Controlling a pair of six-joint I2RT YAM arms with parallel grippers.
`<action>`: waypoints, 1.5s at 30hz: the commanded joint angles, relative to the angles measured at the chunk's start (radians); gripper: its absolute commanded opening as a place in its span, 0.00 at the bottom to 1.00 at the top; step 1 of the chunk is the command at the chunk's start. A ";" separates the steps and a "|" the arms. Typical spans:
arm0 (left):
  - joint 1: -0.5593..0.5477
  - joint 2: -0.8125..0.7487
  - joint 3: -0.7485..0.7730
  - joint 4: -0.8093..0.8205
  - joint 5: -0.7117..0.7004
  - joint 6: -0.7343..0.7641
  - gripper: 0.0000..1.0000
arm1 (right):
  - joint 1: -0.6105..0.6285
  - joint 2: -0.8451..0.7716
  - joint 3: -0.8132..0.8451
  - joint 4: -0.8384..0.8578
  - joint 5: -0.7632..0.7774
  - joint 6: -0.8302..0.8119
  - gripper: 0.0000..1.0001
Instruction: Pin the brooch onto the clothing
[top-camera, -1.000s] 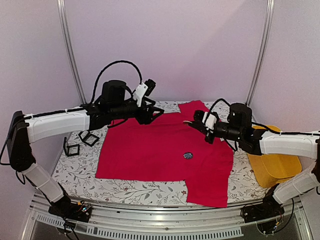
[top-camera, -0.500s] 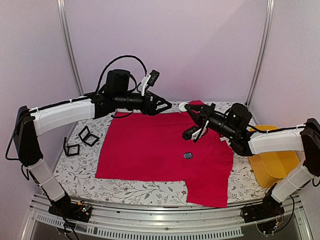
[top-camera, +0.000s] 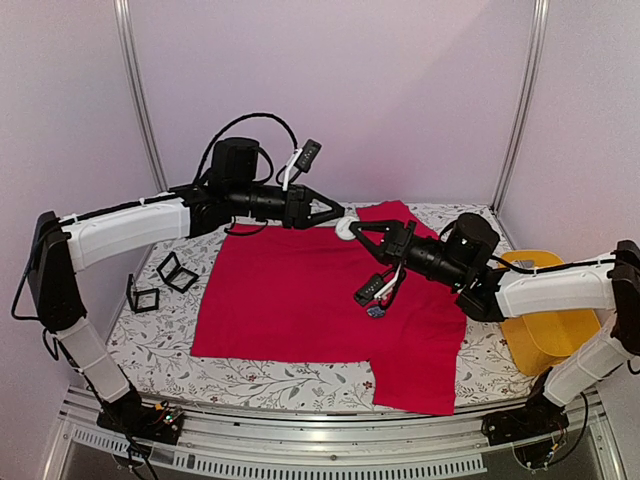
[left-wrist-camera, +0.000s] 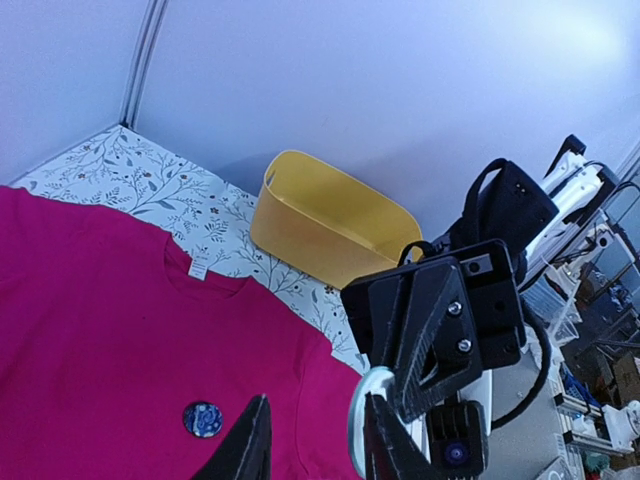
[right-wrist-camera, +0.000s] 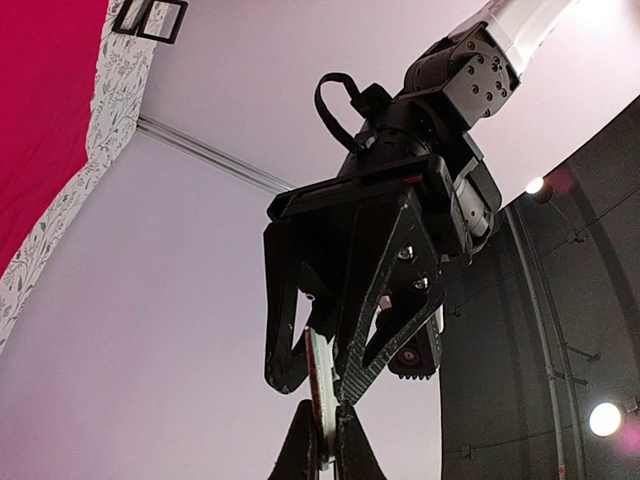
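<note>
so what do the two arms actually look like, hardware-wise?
Matching pair. The left arm and right arm have white shells on the long links, with black joints and motor housings. The left hand and right hand are black, each with two tapered, triangular open-frame fingers and visible screws. White camera bracket at the left wrist. Loose black cable loops above it.

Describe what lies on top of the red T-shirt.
A blue round brooch lies on the red T-shirt, below its white neck label. Whether it is pinned cannot be seen; its back is covered. In the top view the right arm partly hides it.
</note>
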 joint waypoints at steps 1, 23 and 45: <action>0.005 0.000 -0.029 0.013 0.050 -0.012 0.31 | 0.002 -0.033 0.011 -0.004 -0.004 -0.050 0.00; -0.021 0.064 0.027 -0.022 0.165 -0.021 0.00 | 0.005 -0.026 0.001 0.050 0.008 -0.052 0.00; -0.052 -0.117 -0.084 -0.082 -0.172 0.252 0.00 | -0.186 -0.150 0.302 -0.629 -0.310 1.350 0.84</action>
